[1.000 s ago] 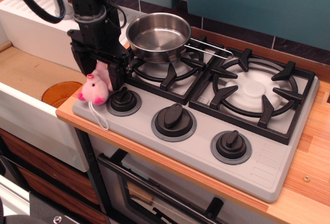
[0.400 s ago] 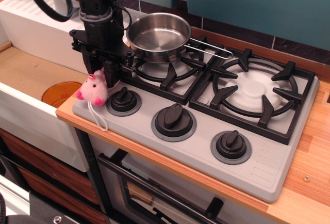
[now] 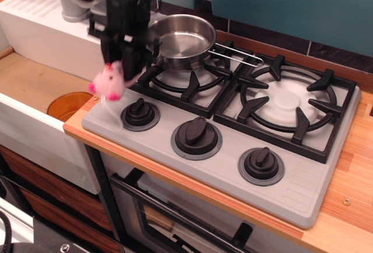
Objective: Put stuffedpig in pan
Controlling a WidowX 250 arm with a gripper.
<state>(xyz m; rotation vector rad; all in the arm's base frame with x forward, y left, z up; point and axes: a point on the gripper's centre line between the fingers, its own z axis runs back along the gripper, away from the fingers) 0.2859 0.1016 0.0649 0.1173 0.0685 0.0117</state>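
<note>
A single robot arm held the stuffedpig (image 3: 108, 82) clear of the stove top (image 3: 303, 189) at the left end of a kitchen counter (image 3: 349, 183), with the toy hanging above the stove's front-left corner and just left of the nearest black knob (image 3: 139, 113). The gripper (image 3: 122, 65) pointed down, and its jaws appeared closed on the rear of the toy, though motion blur and the arm's dark body hid the exact contact.

The move to come looked to turn on one relation: the pan (image 3: 180, 39) sat behind and to the right of the jaws, on the rear-left burner grate (image 3: 185, 80), close by but higher in the frame than the toy. Its open mouth faced up and held nothing visible. Its long wire handle (image 3: 238, 55) ran off to the right, away from the arm, so the near rim on the left side seemed the edge to be cleared.

The pig showed as a small, fuzzy, pale-pink lump with darker pink at the snout and ears, its face turned down and to the left, away from the pan. A white string (image 3: 112, 113) trailed below it toward the stove surface, smeared by movement; whether its end touched the stove could not be told.

An orange disc (image 3: 69, 105) lay in the sink (image 3: 32, 84) to the left, well below the counter edge.
</note>
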